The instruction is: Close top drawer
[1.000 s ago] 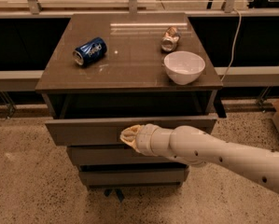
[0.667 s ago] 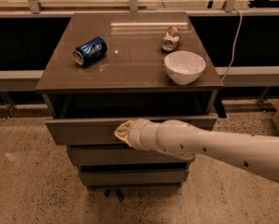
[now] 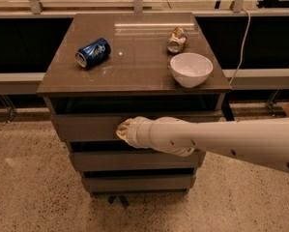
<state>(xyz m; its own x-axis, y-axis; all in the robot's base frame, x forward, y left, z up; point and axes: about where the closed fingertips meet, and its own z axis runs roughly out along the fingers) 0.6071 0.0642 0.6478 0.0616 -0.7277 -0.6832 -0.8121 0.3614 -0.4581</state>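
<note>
The top drawer (image 3: 81, 127) is a wide grey-brown drawer with a flat handleless front. It stands out only a little from the cabinet, with a dark gap under the countertop. My gripper (image 3: 121, 129) is at the end of the white arm that comes in from the right. Its tip rests against the middle of the drawer front.
On the cabinet top (image 3: 134, 57) lie a blue can on its side (image 3: 93, 52), a crushed can (image 3: 177, 39) and a white bowl (image 3: 191, 69). Two slimmer drawer fronts (image 3: 100, 161) sit below. A cable (image 3: 240, 37) hangs at the right. Speckled floor surrounds the cabinet.
The gripper has pushed forward against the drawer front and the drawer has slid further into the cabinet; the opening above it is narrower.
</note>
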